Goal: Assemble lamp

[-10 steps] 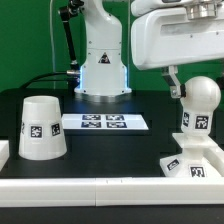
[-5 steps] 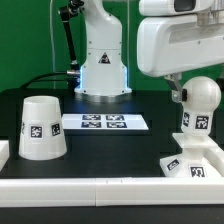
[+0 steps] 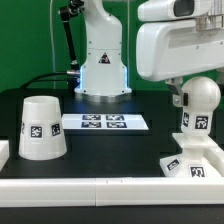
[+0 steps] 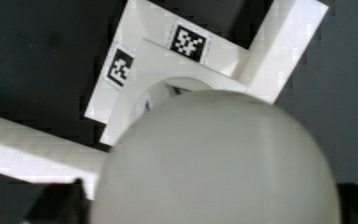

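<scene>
Exterior view: bulb upright on base; pincer beside bulb head, grip unclear. Shade on counter, well apart from base.

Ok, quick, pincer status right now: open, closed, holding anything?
Pincer: cannot be told. It is close beside the bulb, which stands on the base, but its fingertips are hidden.

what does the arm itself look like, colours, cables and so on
The arm is glossy white with rounded shells and dark joints. A blue light glows at its foot, and a black cable runs up beside it. The near housing is a bulky white block; one darker finger shows beneath it.
</scene>
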### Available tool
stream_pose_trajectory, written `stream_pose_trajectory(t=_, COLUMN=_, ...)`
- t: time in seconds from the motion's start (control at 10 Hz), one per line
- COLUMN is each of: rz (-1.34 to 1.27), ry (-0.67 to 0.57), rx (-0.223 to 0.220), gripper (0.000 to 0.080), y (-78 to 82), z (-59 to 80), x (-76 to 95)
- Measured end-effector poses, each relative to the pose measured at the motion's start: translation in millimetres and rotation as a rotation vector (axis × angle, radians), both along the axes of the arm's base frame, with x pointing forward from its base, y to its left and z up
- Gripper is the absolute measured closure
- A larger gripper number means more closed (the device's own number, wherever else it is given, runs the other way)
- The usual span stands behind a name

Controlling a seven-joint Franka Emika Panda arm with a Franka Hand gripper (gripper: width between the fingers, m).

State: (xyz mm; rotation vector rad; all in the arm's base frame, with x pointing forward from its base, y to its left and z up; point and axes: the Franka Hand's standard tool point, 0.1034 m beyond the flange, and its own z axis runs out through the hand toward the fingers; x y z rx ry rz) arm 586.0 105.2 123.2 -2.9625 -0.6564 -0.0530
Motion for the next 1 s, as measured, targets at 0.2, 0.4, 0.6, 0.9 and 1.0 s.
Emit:
stream_pose_trajectory(t=0.2, rz=-0.021, ry=0.002, rx=0.001, gripper=0.0223, y=0.0, z=0.0, x=0.1)
stream_pose_trajectory(t=0.4, rz=-0.050, ry=0.006, rx=0.002, gripper=0.0223, y=0.0, z=-0.1, x=0.0)
stream_pose_trajectory(t=0.6, rz=-0.300, ry=0.040, rx=0.027, gripper=0.0223, y=-0.9, z=-0.3, x=-1.0)
stream_pose_trajectory(t=0.9, rz=-0.595, ry=0.059, rx=0.033, gripper=0.0223, y=-1.9, z=-0.7, x=1.0)
stream_pose_trajectory(t=1.0, rz=-0.666, ry=0.064, rx=0.035, gripper=0.0223, y=-2.4, z=-0.8, x=1.4)
